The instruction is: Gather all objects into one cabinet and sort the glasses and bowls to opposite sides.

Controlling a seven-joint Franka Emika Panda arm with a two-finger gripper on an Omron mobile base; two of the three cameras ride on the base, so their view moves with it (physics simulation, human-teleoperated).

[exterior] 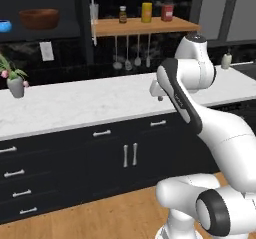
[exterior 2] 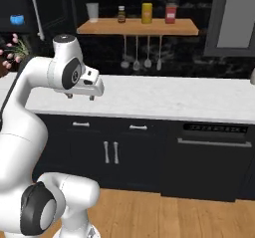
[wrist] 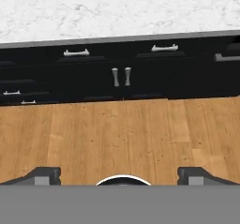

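The black wall cabinet [exterior: 60, 13] stands open at the upper left, its door's long pale bar handle [exterior: 93, 13] facing me. On its shelf sit a wide brown bowl [exterior: 39, 18] and, left of it, a small blue bowl [exterior: 4, 26] [exterior 2: 17, 19]. A pale handleless cup [exterior 2: 92, 10] stands at the left end of the wooden shelf. My gripper [exterior 2: 80, 97] [exterior: 159, 95] [wrist: 120, 176] hangs open and empty over the floor in front of the counter, pointing down, far below and right of the cabinet.
The white marble counter [exterior: 90, 103] runs across both base views, with black drawers and doors [wrist: 121, 76] under it. A grey vase of pink tulips [exterior: 16, 85] stands at its left. The wooden shelf [exterior: 145, 25] carries bottles and jars, with utensils hanging below. Wooden floor [wrist: 117, 134] lies beneath.
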